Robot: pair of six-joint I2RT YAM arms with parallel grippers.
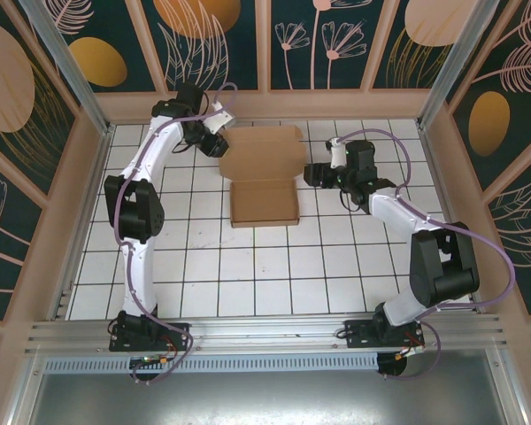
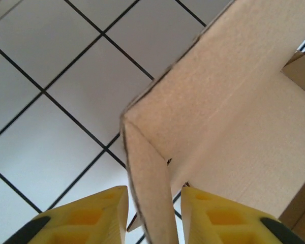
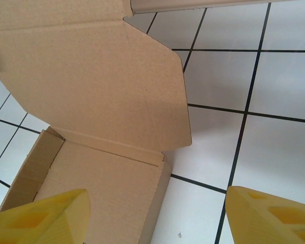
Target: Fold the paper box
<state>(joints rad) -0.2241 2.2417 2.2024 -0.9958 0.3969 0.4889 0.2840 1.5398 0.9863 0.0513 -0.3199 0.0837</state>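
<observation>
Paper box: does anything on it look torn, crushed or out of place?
Nothing stands out. The box is half folded, with no tear or crush visible; one flap stands between the fingers of the left gripper.

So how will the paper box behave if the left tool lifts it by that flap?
Probably light: the paper box is thin cardboard. The flap inside the left tool would likely hinge at its crease rather than lift the box stiffly. The open lid may swing freely.
</observation>
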